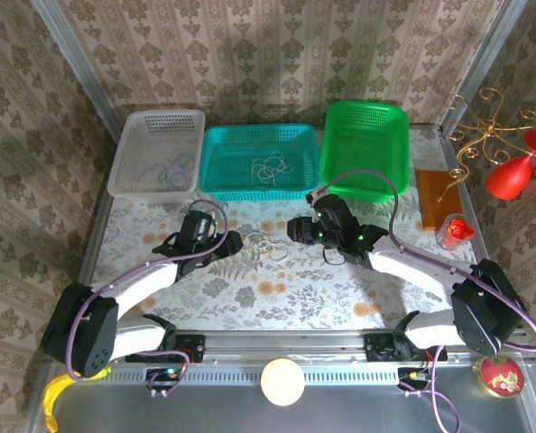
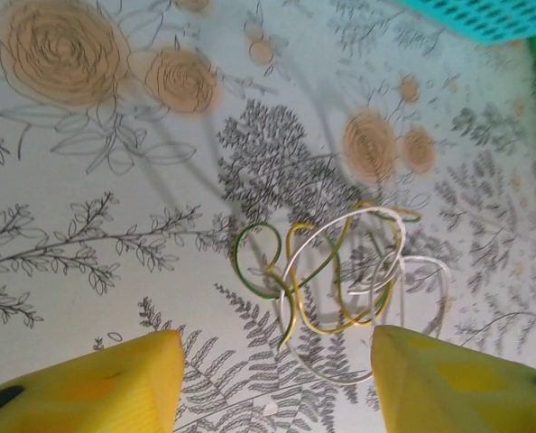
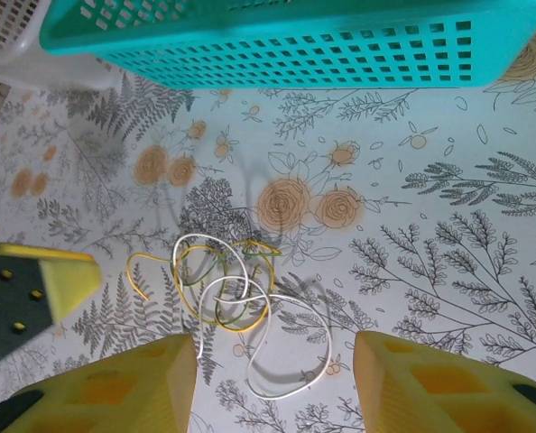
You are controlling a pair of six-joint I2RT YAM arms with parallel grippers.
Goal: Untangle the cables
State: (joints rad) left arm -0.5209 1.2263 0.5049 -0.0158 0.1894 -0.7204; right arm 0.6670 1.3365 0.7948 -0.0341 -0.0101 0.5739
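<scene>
Tangled cables (image 3: 225, 281) (white, yellow, green)

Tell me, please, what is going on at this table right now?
The robot is working on a small tangle of white and yellow-green cables that lies on the floral tablecloth between its two arms. The left gripper and the right gripper both face the tangle with fingers apart, and neither grips a cable yet. Blue cables already lie in the white basket, and whitish cables in the teal basket.
</scene>
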